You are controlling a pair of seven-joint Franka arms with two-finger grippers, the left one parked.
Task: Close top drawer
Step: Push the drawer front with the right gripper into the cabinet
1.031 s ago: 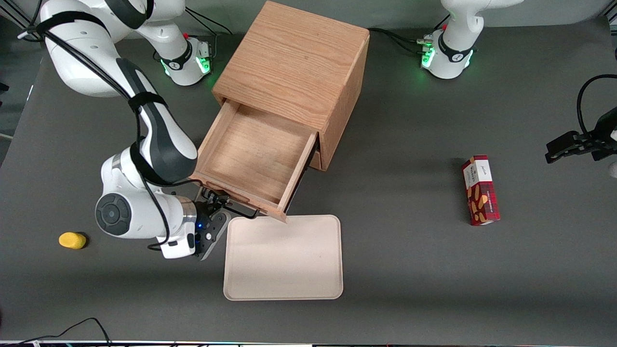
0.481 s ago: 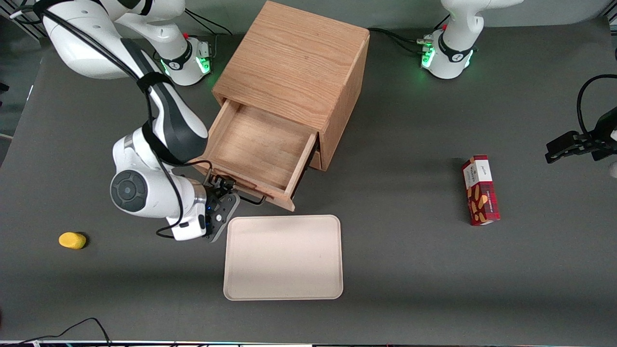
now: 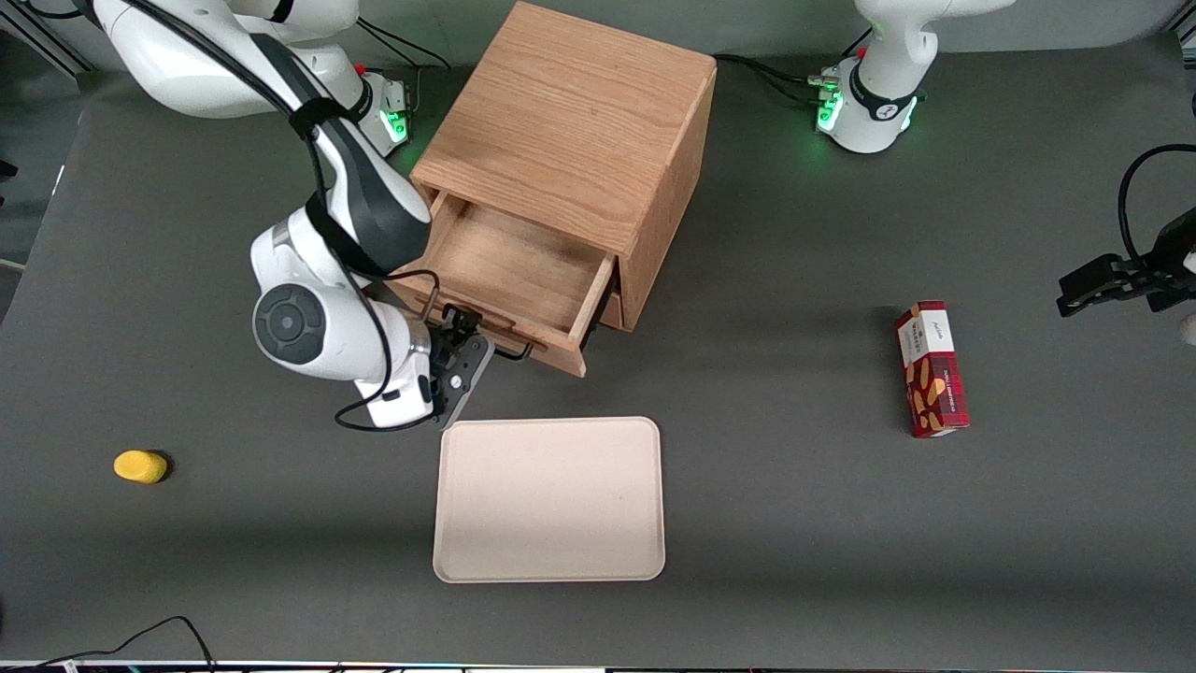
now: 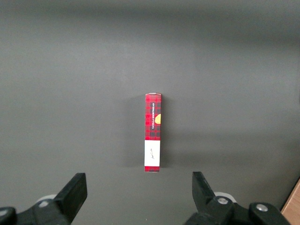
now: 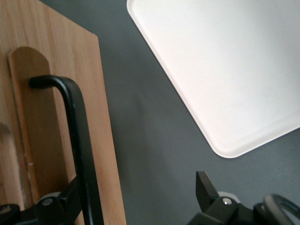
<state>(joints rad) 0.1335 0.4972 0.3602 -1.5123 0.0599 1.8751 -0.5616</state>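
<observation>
The top drawer [image 3: 509, 271] of the oak cabinet [image 3: 570, 140] stands partly pulled out, its inside bare. Its black wire handle [image 3: 509, 353] runs along the drawer front, on the side nearer the front camera. My gripper [image 3: 464, 344] is well above the table in front of the drawer, against the handle's end. In the right wrist view the gripper [image 5: 138, 197] is open. One of its fingers [image 5: 70, 199] lies against the black handle [image 5: 77, 140] on the drawer front [image 5: 105, 154], while the other hangs over bare table. Nothing is held between them.
A cream tray [image 3: 549, 500] lies on the table nearer the front camera than the drawer, and its corner [image 5: 225, 70] is close to my gripper. A small yellow object [image 3: 140, 465] sits toward the working arm's end. A red box [image 3: 931, 368] lies toward the parked arm's end.
The drawer has slid well into the cabinet. My gripper and arm have moved with the drawer front toward the cabinet, away from the tray.
</observation>
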